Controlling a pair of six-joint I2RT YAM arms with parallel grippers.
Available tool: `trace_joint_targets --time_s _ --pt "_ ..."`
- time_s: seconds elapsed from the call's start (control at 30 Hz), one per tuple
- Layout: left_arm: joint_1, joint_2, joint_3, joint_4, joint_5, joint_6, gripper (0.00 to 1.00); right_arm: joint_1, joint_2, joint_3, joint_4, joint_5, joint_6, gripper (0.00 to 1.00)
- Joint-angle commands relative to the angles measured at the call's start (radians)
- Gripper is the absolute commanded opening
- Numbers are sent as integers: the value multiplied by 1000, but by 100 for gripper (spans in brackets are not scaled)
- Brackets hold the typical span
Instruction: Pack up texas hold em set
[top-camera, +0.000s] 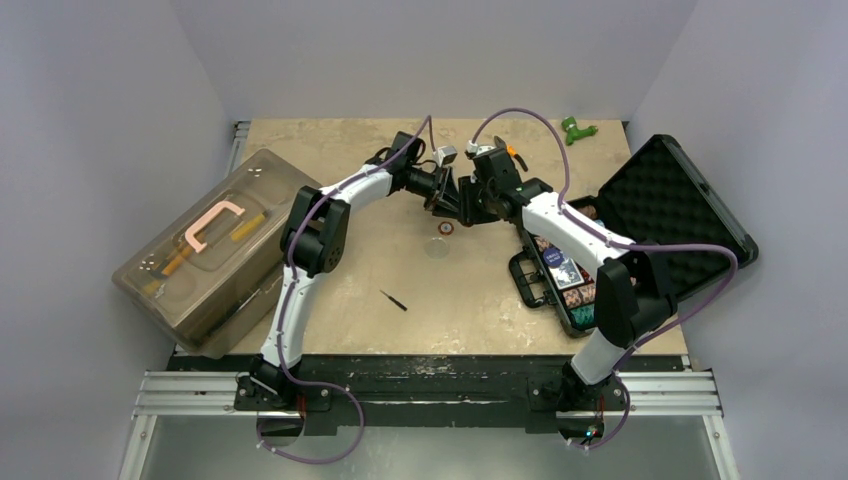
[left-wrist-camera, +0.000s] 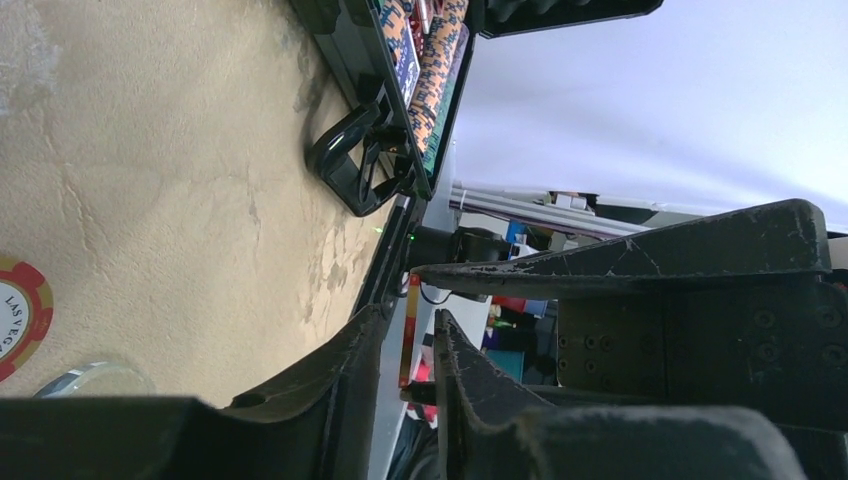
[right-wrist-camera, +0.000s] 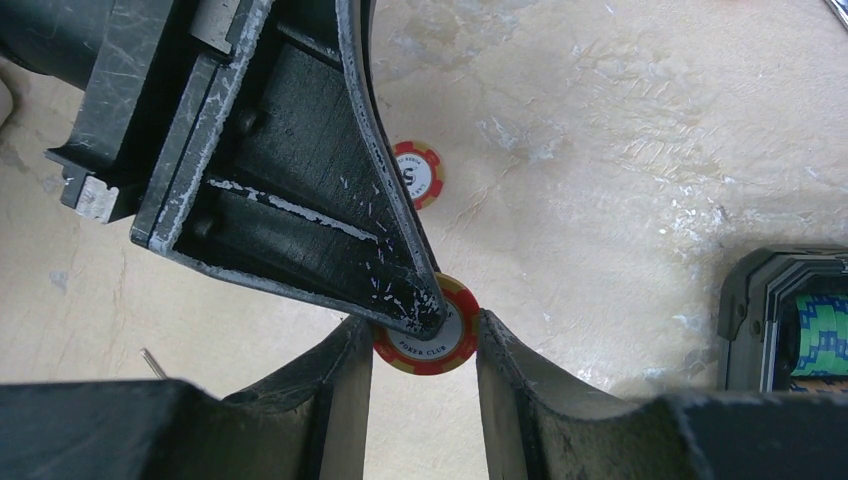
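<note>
Right gripper (right-wrist-camera: 424, 325) fingers (right-wrist-camera: 335, 375) fill the bottom of the right wrist view, clenched on the rim of the held chip (right-wrist-camera: 432, 352), a red-and-yellow one that faces the camera and touches both of them. One finger (right-wrist-camera: 385, 235) of the left gripper (left-wrist-camera: 410, 318) lies across its upper face. From the left wrist this chip shows edge-on between the left jaws with a gap on each side, so those jaws stand released around it. Both grippers meet above the middle of the worktop (top-camera: 330, 160), toward the far edge. Under them a loose chip (top-camera: 444, 228) lies flat, with a clear disc (top-camera: 437, 247) just on its near side. The case (top-camera: 655, 195) lies open at the right edge, its foam lid reaching past that edge and its handle (left-wrist-camera: 345, 165) pointing toward the middle; rows of packed chips (left-wrist-camera: 438, 70) fill the tray. A toolbox (top-camera: 215, 255) sits at the left edge, partly overhanging it. A thin black stick (top-camera: 393, 300) lies left of centre, closer to the near edge, and a green object (top-camera: 577, 128) rests by the far edge near the far right corner.
</note>
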Motion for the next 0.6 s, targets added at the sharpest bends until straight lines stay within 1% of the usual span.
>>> trace_joint_targets --time_s 0.0,0.1,0.17,0.23,0.33,0.37,0.4,0.43,0.47,0.5,0.53,0.57 --pt "-4 -9 27 -4 49 43 23 6 4 54 7 12 -23 31" --pt "-4 -14 21 -4 51 44 20 8 10 57 7 14 -23 31" --pt "-4 -18 21 -5 54 48 13 12 14 60 7 16 -25 31" --pt "-4 -24 20 -4 50 50 1 15 18 63 5 21 -26 31" --pt "-4 -46 7 -1 40 45 0 21 24 69 -4 35 -32 32" --pt "-4 -59 -3 4 33 40 0 20 25 72 -12 40 -33 35" --pt "-3 -75 -16 4 15 40 0 21 25 76 -27 45 -38 45" --pt "-2 -97 -25 -34 -18 53 0 21 22 83 -54 54 -40 58" --pt "1 -124 -27 -100 -75 98 0 21 15 85 -87 65 -44 78" --pt "4 -154 -32 -158 -144 150 0 21 2 81 -118 72 -48 90" --pt "8 -190 -58 -167 -192 170 0 21 -19 65 -138 74 -54 98" --pt "14 -228 -96 -138 -219 166 0 21 -44 44 -147 61 -58 99"
